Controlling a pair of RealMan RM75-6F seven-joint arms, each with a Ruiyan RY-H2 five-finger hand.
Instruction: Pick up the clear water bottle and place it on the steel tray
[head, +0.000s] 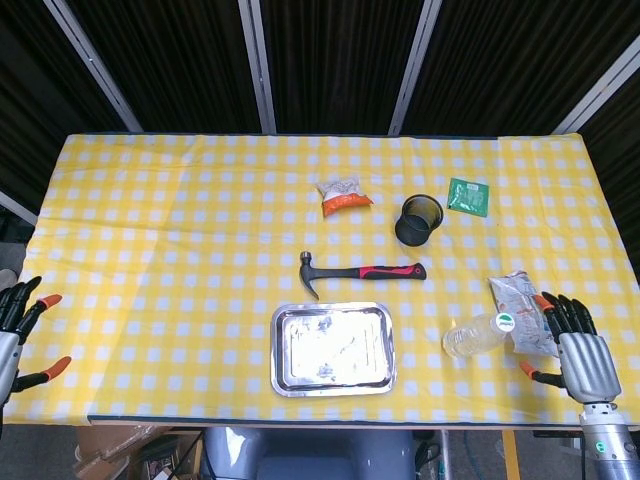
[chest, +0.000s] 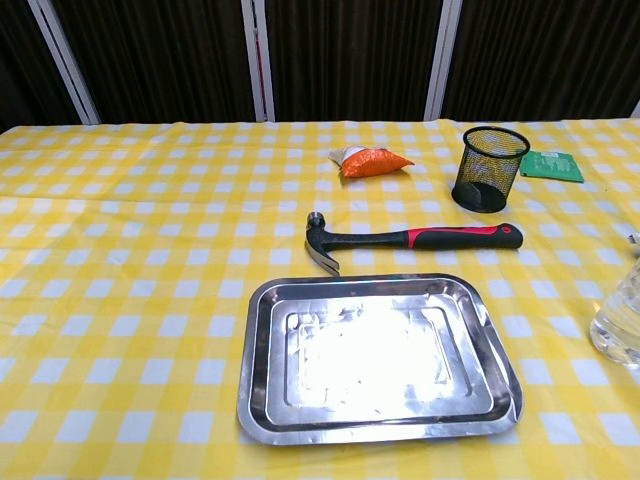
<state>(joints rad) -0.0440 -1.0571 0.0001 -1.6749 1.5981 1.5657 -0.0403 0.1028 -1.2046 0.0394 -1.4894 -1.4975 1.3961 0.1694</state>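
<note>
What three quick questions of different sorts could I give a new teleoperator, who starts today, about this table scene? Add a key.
1. True or false: the clear water bottle lies inside the steel tray.
2. What lies just beyond the tray? A) hammer B) scissors C) mug
3. Which hand is nearer the bottle?

Key: 1 false, it lies on the cloth to the tray's right. 2 A. 3 the right hand; the left hand is at the left edge.
</note>
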